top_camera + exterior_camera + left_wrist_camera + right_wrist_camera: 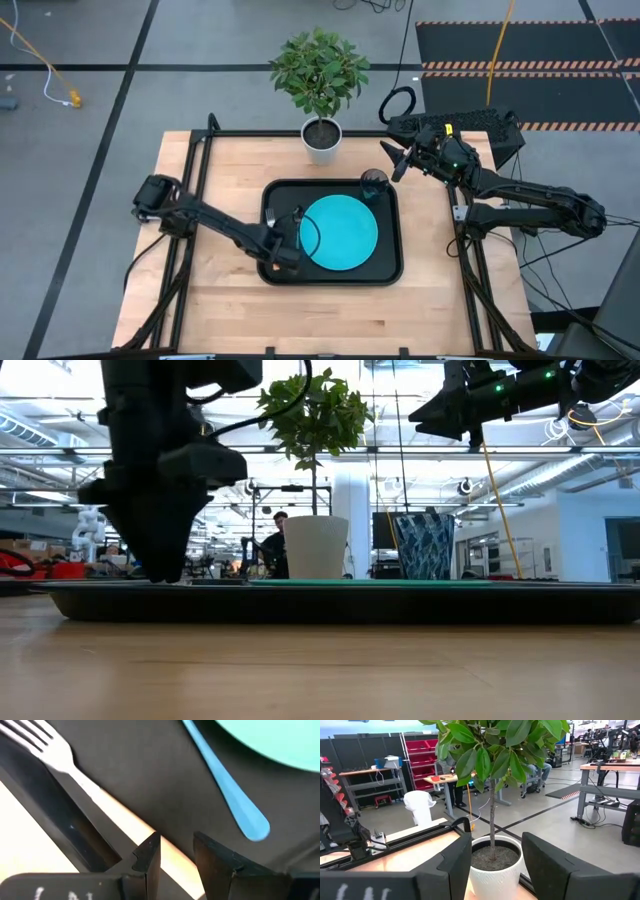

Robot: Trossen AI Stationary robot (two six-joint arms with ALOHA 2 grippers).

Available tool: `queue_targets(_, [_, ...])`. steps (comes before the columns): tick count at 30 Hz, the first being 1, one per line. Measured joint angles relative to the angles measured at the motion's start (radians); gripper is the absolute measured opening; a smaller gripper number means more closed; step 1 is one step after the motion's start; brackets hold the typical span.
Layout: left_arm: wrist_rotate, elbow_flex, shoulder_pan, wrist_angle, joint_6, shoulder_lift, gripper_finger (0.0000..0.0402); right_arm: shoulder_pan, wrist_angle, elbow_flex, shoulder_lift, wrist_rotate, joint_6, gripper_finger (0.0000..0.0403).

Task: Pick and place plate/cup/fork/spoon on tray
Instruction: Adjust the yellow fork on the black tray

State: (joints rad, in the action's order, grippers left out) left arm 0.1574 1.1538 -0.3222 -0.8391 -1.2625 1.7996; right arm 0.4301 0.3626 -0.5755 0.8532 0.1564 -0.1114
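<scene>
The black tray (390, 270) lies mid-table. The turquoise plate (340, 232) lies flat in it, and the dark cup (374, 184) stands in its far right corner. My left gripper (285, 248) is down at the tray's left side, part open over the fork (60, 755), whose silver tines lie on the tray floor beside the rim. The spoon's light blue handle (225, 785) lies on the tray beside the plate's edge (270, 740); its bowl is out of view. My right gripper (397, 160) is open and empty, raised beyond the tray's far right corner. My left gripper has the fork's yellow-orange handle (150, 827) between its two fingers, toward the handle's free end. The fingers come from above, pointing down, and lie across the handle. The fork lies flat on the tray along its left rim; the free end shows between the fingers.
A white pot with a green plant (321, 135) stands at the table's far edge, just beyond the tray and left of my right gripper. Bare wood (330, 315) shows between the tray and the table's near edge. A black frame rail (200, 170) runs along the table's left side.
</scene>
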Motion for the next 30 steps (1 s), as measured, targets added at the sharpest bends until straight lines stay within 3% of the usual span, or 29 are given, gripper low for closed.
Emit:
queue_targets(18, [-0.036, 0.001, -0.080, -0.107, -0.122, 0.000, 0.0117, 0.000, 0.003, 0.000, 0.000, 0.000, 0.000, 0.0169])
queue_targets(30, [-0.026, 0.001, -0.086, 0.022, -0.128, -0.001, 0.0117, 0.000, 0.006, 0.000, 0.000, 0.000, 0.000, 0.0169])
